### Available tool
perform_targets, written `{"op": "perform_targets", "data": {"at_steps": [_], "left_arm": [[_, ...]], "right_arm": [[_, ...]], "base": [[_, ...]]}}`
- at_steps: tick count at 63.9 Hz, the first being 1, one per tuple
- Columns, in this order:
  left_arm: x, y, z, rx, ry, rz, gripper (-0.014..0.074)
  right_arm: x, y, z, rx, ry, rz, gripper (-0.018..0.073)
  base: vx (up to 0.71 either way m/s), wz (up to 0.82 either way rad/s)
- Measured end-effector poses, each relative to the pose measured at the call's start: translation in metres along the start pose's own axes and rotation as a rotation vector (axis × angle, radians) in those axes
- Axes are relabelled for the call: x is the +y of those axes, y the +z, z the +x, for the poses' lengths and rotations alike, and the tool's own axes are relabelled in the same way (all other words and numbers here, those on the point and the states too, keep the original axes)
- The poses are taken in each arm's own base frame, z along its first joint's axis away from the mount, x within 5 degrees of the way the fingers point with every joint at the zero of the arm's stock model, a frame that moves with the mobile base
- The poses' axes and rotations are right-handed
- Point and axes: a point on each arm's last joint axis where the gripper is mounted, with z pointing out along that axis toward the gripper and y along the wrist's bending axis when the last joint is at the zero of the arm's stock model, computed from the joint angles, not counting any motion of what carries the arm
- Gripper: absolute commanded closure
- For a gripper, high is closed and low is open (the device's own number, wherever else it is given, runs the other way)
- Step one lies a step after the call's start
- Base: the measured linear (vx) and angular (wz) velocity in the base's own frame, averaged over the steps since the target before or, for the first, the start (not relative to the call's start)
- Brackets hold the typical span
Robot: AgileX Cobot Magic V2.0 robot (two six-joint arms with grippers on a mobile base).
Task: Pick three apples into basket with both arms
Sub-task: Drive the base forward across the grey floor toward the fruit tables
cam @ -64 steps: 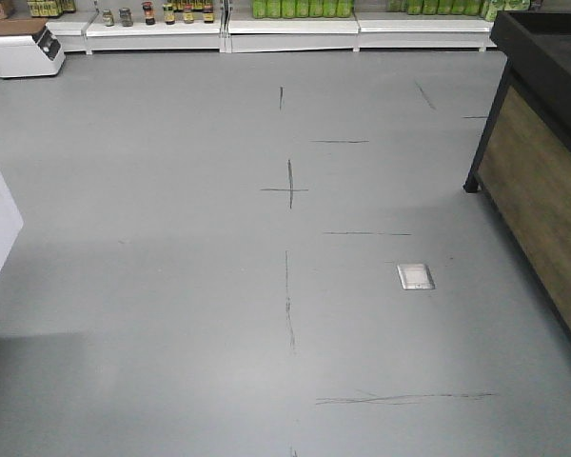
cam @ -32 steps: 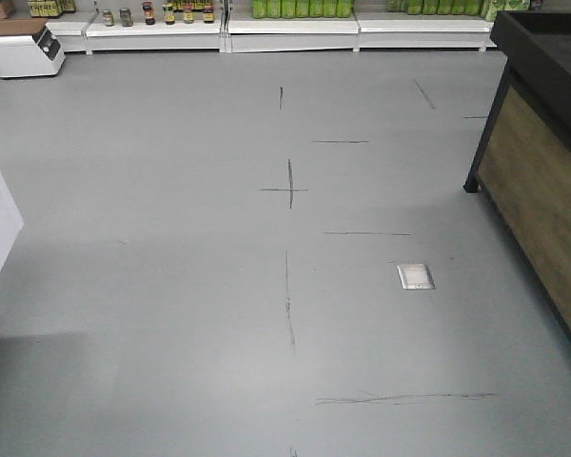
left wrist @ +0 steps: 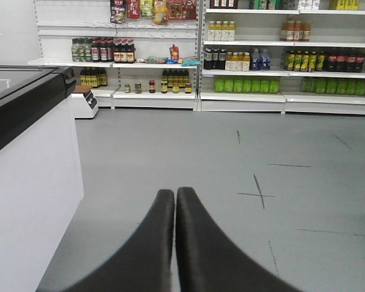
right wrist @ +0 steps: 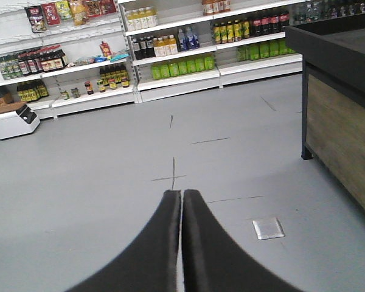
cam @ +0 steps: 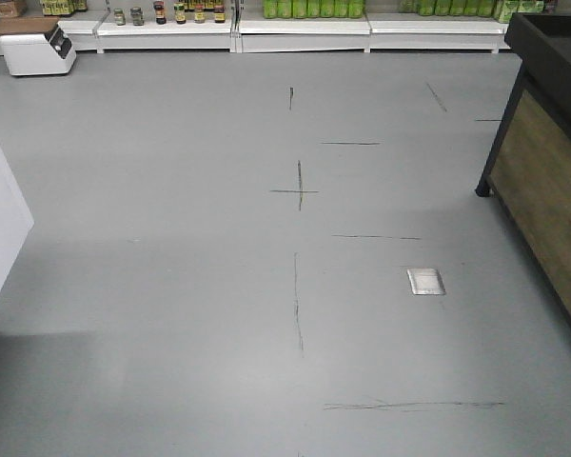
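Observation:
No apples and no basket show in any view. In the left wrist view my left gripper is shut, its black wedge fingers pressed together with nothing between them, held above grey floor. My right gripper in the right wrist view is likewise shut and empty over the floor. Neither arm appears in the front view.
A wood-panelled black stand fills the right side. A white counter with a black top stands at the left. White shelves of bottles and jars line the far wall. A small white machine sits at the back left. A metal floor plate lies right of centre.
The floor marks, shelves and stand have all shifted slightly right and down in the front view, so the base has moved a little. The grippers' earlier state is not shown.

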Motion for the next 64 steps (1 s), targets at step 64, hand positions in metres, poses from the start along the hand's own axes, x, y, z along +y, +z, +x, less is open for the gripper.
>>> {"op": "perform_targets", "data": {"at_steps": [64], "left_arm": [[0.0, 0.0, 0.0, 0.0, 0.0, 0.0, 0.0603]], "right_arm": [[0.0, 0.0, 0.0, 0.0, 0.0, 0.0, 0.0564]], "base": [[0.16, 0.08]]}}
